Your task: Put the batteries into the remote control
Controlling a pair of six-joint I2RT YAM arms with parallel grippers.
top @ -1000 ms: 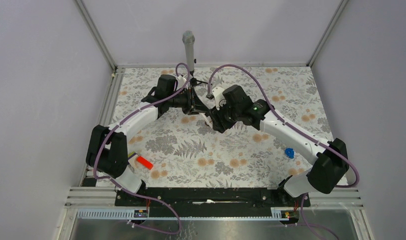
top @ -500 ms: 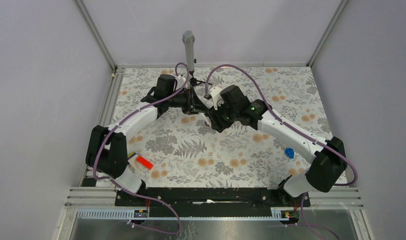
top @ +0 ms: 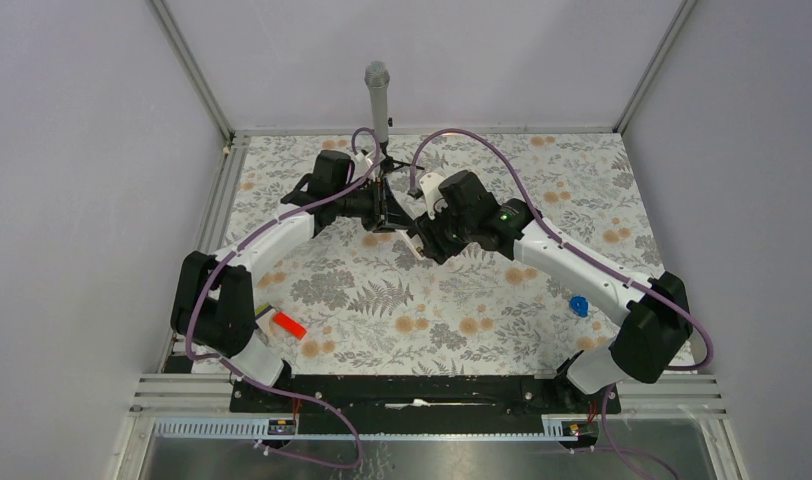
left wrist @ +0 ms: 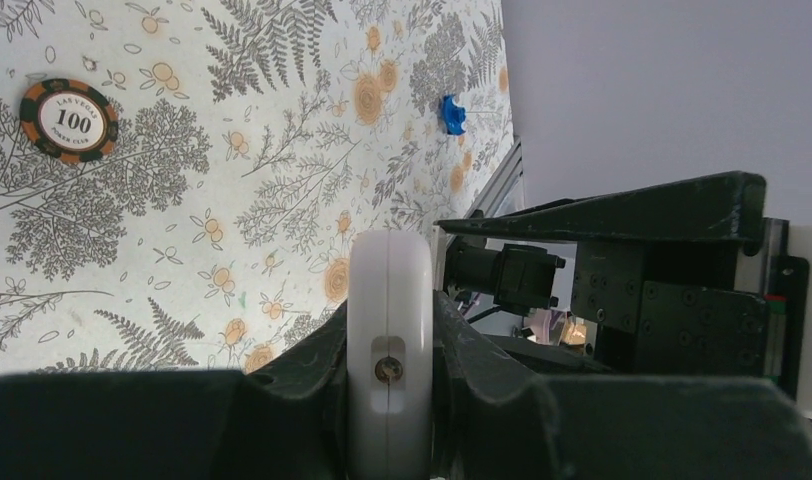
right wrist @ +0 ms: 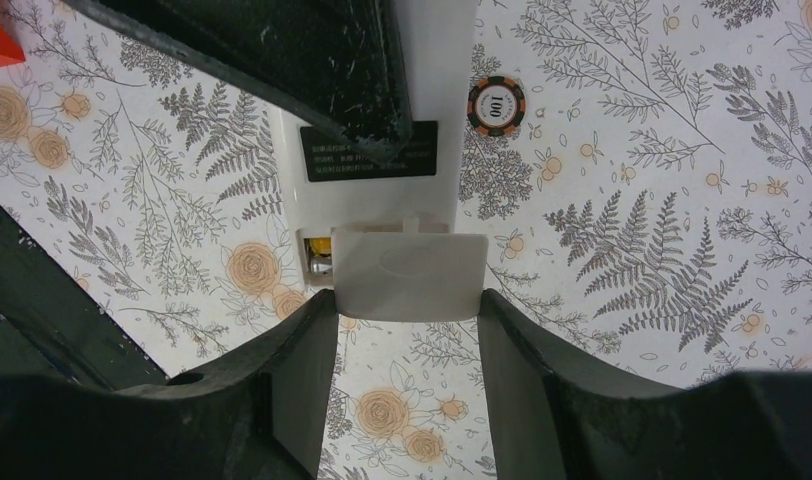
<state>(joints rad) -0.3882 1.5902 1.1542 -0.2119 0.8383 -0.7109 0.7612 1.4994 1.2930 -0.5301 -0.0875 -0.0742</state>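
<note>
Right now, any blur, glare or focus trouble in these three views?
Top external: even light, soft shadows, sharp throughout. Left wrist: remote control and poker chip crisp, left fingers dark and soft. Right wrist: white cover slightly washed out, right fingers underexposed, floral table surface sharp; no glare.

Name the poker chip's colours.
Poker chip: dark-and-orange striped rim, white centre; best in the left wrist view.

Items counted on inspection:

- Two robot arms: left arm and right arm.
- One remote control, white back showing.
- One loose white battery cover.
- One poker chip, marked 100.
- One small blue piece.
- One red-and-white block.
- One grey microphone on a stand.
- One floral table covering.
</note>
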